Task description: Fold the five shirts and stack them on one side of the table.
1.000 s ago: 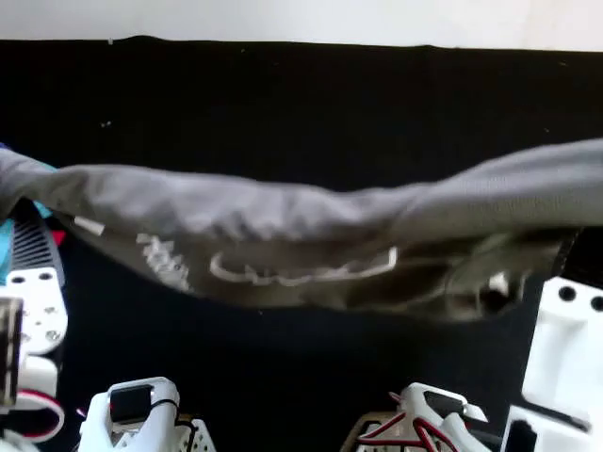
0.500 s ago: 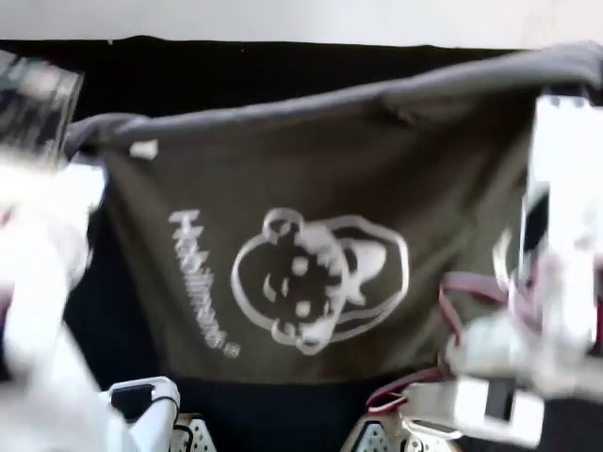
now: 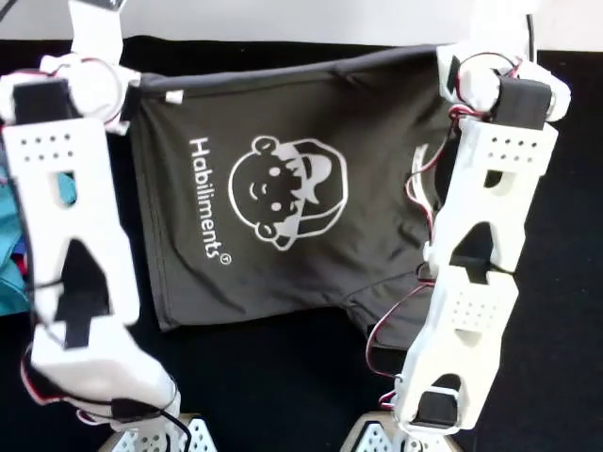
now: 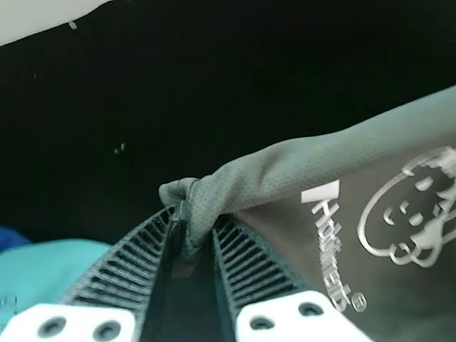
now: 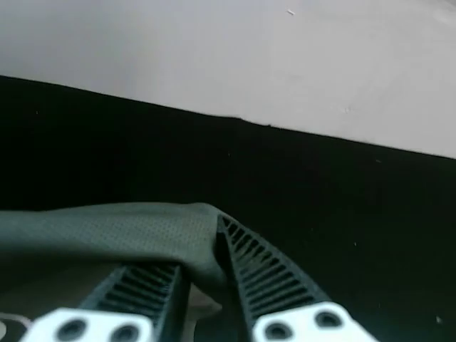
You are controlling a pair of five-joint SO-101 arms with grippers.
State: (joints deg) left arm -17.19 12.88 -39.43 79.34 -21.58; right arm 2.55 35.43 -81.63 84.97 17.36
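- Black tabletop (image 3: 283,395) runs across the whole scene, with a pale surface (image 5: 285,57) beyond its far edge.
- Grey shirt (image 3: 283,264) hangs over the middle of the tabletop, spread wide between the two arms. Its top edge is pulled taut high above the tabletop's far side and its printed side faces the high camera. We can't tell whether the lower hem touches the tabletop.
- Left arm (image 3: 66,217) stretches over the tabletop's left part, from the near edge to the far side, and overlaps one side edge of the shirt.
- Right arm (image 3: 480,235) does the same over the tabletop's right part and covers the shirt's other side. Red and white cables (image 3: 415,188) loop off it above the fabric.
- Teal cloth (image 3: 9,273) is bunched at the tabletop's left edge, partly behind the left arm.
- Left gripper (image 4: 194,217) is at the tabletop's far left, clamped on a top corner of the shirt with fabric bunched between its ribbed fingers.
- Right gripper (image 5: 203,246) is at the tabletop's far right, pinching the other top corner, with fabric draped over one finger.
- Cartoon face print (image 3: 287,193) is white and lies over the tabletop's centre, with a line of lettering beside it on the left.
- White tag (image 3: 174,96) is small and sits on the taut top edge, toward the tabletop's far left.
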